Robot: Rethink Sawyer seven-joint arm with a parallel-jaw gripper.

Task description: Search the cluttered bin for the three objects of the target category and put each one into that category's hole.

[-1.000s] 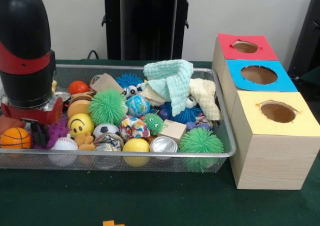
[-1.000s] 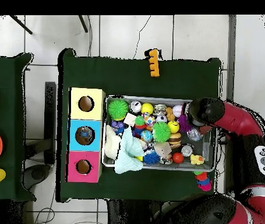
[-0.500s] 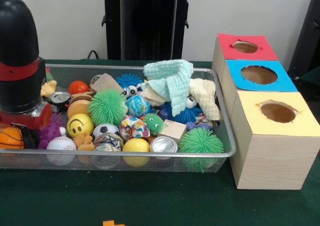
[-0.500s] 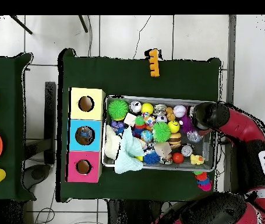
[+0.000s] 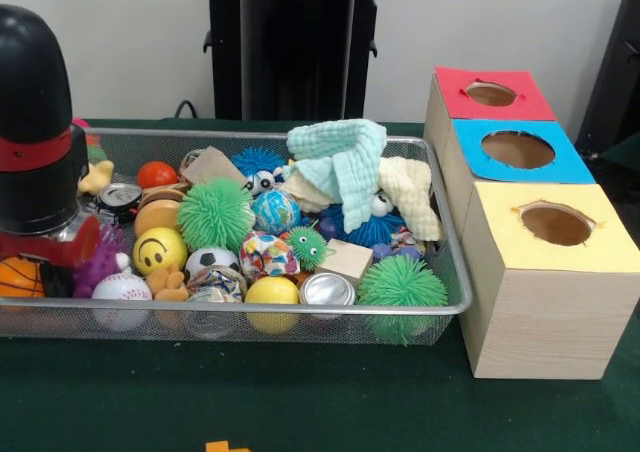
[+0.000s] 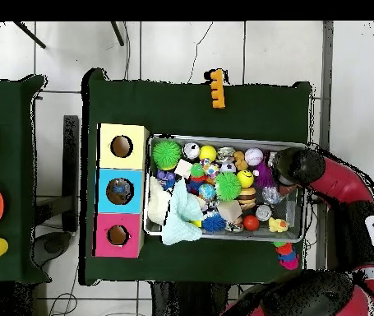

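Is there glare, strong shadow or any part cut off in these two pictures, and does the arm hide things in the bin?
Front view: even light, soft shadows; a small bright reflection on the silver can; the arm is cut by the left edge and hides the wire bin's left end. Overhead view: flat light, no glare; the arm covers the bin's right end.

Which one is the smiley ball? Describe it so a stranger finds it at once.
Start at the wire mesh bin on the green table and look toward its end farthest from the boxes. The smiley ball sits beside the big spiky green ball; only it is yellow with a black grin.
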